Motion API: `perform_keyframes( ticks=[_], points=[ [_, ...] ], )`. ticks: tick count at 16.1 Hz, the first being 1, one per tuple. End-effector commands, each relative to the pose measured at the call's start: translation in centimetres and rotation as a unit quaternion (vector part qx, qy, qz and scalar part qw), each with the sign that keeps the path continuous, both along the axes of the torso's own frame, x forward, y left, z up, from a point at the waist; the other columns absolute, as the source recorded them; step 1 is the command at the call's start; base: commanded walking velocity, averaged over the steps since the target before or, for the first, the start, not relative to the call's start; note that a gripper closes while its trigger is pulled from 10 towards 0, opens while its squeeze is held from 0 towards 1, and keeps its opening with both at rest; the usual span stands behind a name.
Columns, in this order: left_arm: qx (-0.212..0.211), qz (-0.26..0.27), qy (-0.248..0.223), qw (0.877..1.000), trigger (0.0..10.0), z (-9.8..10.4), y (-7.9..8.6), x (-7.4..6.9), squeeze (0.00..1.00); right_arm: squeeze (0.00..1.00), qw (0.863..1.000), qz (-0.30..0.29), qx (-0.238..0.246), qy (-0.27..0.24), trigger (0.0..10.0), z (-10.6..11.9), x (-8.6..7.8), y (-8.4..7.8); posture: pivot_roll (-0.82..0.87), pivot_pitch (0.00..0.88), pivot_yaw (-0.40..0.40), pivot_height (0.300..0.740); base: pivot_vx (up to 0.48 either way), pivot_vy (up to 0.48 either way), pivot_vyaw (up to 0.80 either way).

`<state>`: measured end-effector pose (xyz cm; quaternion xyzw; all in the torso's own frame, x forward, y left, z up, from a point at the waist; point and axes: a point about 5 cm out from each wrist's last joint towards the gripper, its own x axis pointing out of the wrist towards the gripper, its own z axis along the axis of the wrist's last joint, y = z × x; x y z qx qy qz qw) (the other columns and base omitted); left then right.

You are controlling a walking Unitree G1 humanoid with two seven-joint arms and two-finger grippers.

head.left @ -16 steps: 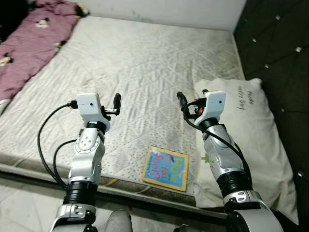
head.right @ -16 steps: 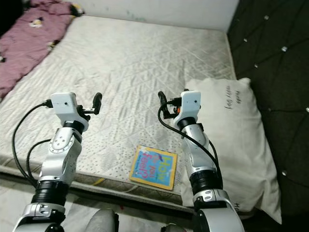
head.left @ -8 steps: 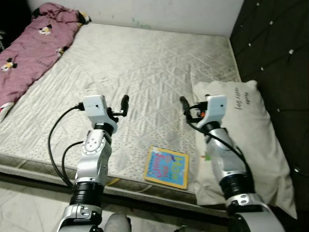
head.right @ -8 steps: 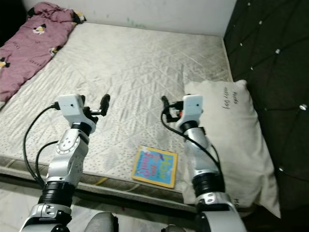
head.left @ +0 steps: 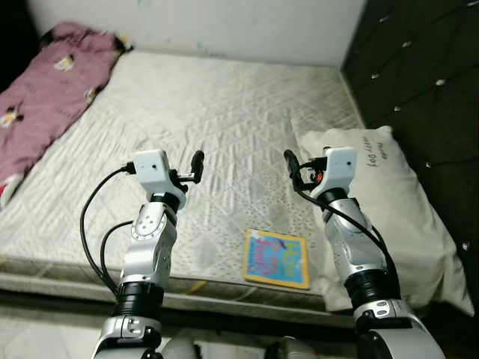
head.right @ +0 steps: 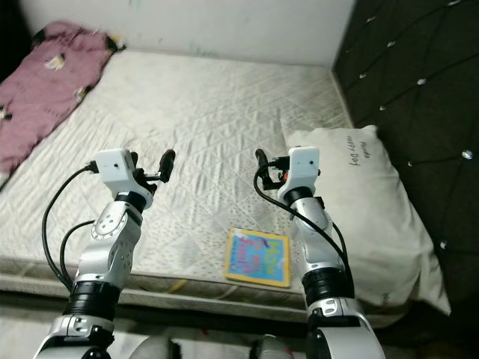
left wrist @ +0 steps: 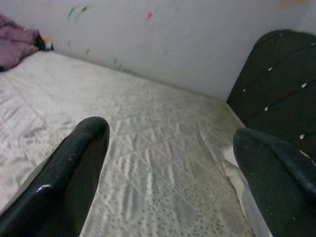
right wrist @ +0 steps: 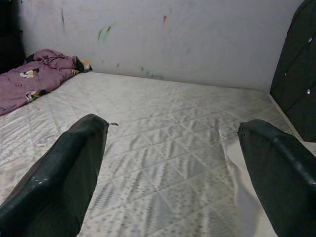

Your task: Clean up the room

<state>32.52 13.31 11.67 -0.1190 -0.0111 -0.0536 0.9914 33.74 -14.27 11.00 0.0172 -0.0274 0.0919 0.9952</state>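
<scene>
- Both arms up over the mattress (head.left: pixel 224 97), left gripper (left wrist: pixel 170 173) and right gripper (right wrist: pixel 173 173) spread wide, nothing held.
- Book (head.left: pixel 277 258) lies at the near edge, just left of the pillow (head.left: pixel 382 209).
- Approach step; next probably reach down for it.

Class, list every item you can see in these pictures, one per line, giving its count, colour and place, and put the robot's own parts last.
Mattress: one, off-white quilted, fills the middle.
Blanket: one, purple with small prints, on the mattress's far left side.
Pillow: one, white with writing, at the right by the headboard.
Book: one, blue cover with yellow border, flat at the mattress's near edge.
Headboard: one, black tufted, right.
Wall: white, behind.
Left gripper: one, black fingers open, raised over the mattress.
Right gripper: one, black fingers open, raised beside the pillow.
</scene>
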Motion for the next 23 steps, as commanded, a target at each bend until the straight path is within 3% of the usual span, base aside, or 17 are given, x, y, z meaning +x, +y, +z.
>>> perform_keyframes(
  ticks=[1,7,20,23],
  points=[
    [0.005,0.011,0.004,1.000,10.0,-0.03,0.82,0.08,0.00,0.00,1.000,0.010,0.004,-0.011,10.0,0.75,0.29,0.91,0.01,0.000,-0.021,0.740,0.000,0.480,0.00],
    [0.001,0.012,0.006,1.000,10.0,-0.05,0.70,0.09,0.00,0.00,1.000,0.011,-0.001,-0.004,10.0,0.62,0.34,0.95,0.01,0.000,-0.023,0.740,0.000,0.480,-0.48],
    [-0.004,0.009,0.008,1.000,10.0,-0.15,0.51,0.17,0.00,0.00,1.000,0.018,-0.015,0.001,10.0,0.41,0.38,1.19,0.01,0.000,-0.026,0.740,0.000,0.480,0.00],
    [-0.012,0.000,-0.008,1.000,10.0,0.10,0.33,-0.09,0.00,0.00,1.000,0.020,-0.017,0.005,10.0,0.26,0.40,1.16,0.01,0.000,-0.027,0.740,0.000,0.000,0.00]
  ],
)
